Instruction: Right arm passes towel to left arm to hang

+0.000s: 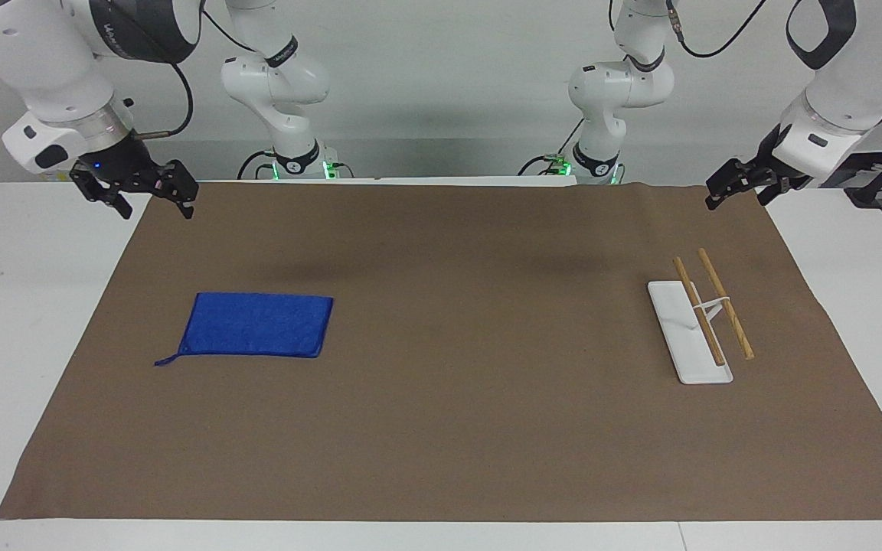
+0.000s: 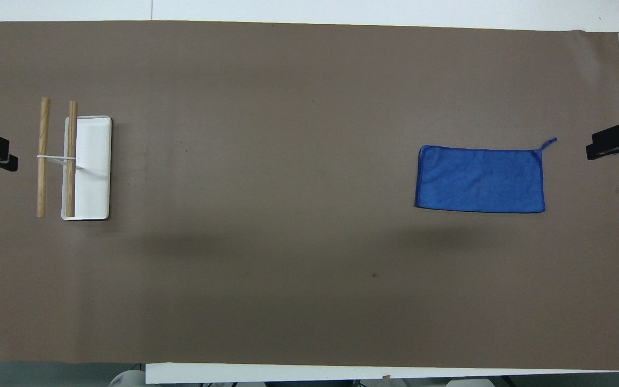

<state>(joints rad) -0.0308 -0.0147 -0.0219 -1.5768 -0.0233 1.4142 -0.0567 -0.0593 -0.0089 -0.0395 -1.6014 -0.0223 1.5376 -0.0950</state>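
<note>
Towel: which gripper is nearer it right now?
Right. The right gripper hangs over the mat's edge at the towel's end; the left gripper waits at the rack's end.

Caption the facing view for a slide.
Blue towel flat on brown mat; wooden-bar rack at left arm's end; both arms wait.

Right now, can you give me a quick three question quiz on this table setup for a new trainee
1. True or false: the towel lies flat on the brown mat, with nothing holding it.
2. Multiple choice: the rack with two wooden bars stands toward which end of the table? A) the right arm's end B) the left arm's end C) the middle
3. Fill in: the right tool hangs over the mat's ____ at that arm's end, not over the towel.

Key: 1 true; 2 B; 3 edge. The left tool hangs by the mat's matching edge at its own end; both arms wait.
</note>
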